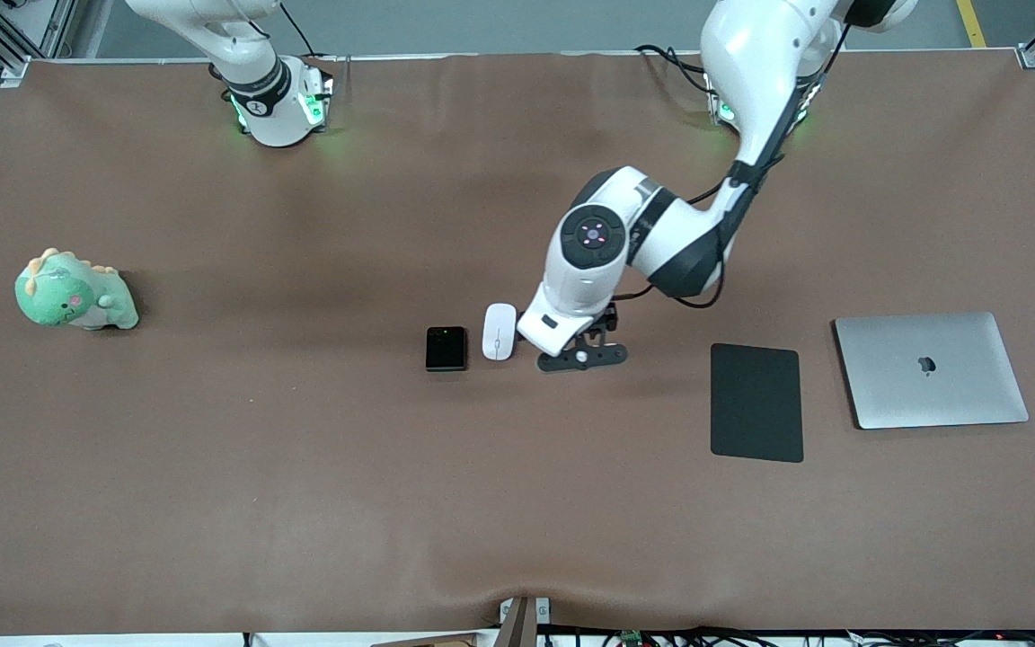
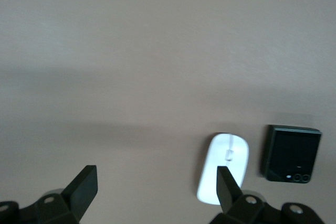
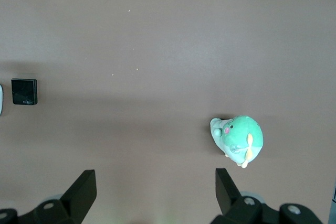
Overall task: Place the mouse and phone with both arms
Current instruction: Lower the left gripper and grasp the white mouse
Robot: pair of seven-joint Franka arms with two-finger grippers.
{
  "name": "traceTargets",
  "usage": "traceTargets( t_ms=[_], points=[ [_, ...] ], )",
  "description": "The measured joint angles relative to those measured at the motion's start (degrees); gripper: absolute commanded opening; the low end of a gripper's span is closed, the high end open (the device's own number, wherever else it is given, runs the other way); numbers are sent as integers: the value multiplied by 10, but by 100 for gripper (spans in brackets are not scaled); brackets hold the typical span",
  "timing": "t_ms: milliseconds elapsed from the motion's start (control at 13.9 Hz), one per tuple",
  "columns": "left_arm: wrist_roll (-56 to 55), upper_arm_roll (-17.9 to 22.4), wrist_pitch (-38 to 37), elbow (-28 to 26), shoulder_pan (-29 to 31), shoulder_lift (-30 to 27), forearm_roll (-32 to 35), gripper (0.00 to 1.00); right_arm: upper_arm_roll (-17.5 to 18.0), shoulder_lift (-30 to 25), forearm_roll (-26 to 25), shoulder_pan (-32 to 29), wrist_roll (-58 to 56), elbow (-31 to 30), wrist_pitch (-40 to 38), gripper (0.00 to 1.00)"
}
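The white mouse [image 1: 499, 331] lies on the brown table near its middle. The small black phone [image 1: 446, 348] lies right beside it, toward the right arm's end. My left gripper [image 1: 582, 357] is open and empty, low over the table beside the mouse on the left arm's side. In the left wrist view the gripper [image 2: 156, 190] is over bare table, with one finger in front of the mouse [image 2: 223, 174] and the phone [image 2: 291, 153] just past it. My right gripper [image 3: 155, 190] is open and empty, high over the table; the right wrist view shows the phone [image 3: 24, 92] at its edge.
A green plush dinosaur [image 1: 75, 292] sits toward the right arm's end and shows in the right wrist view [image 3: 239, 137]. A flat matte black pad [image 1: 756, 403] and a closed silver laptop [image 1: 931, 369] lie toward the left arm's end.
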Motion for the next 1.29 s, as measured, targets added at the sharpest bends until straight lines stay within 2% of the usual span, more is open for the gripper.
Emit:
traceTargets(
  t_ms=[430,789,1291],
  points=[
    [-23,7,60,4,-51,54,0,100,0,1,0,0,0,0,0,100],
    [-27,51,76,7,-118,87,0,100,0,1,0,0,0,0,0,100],
    [-29,57,125,10,-130,118,7,100,-1,2,0,0,0,0,0,100]
  ],
)
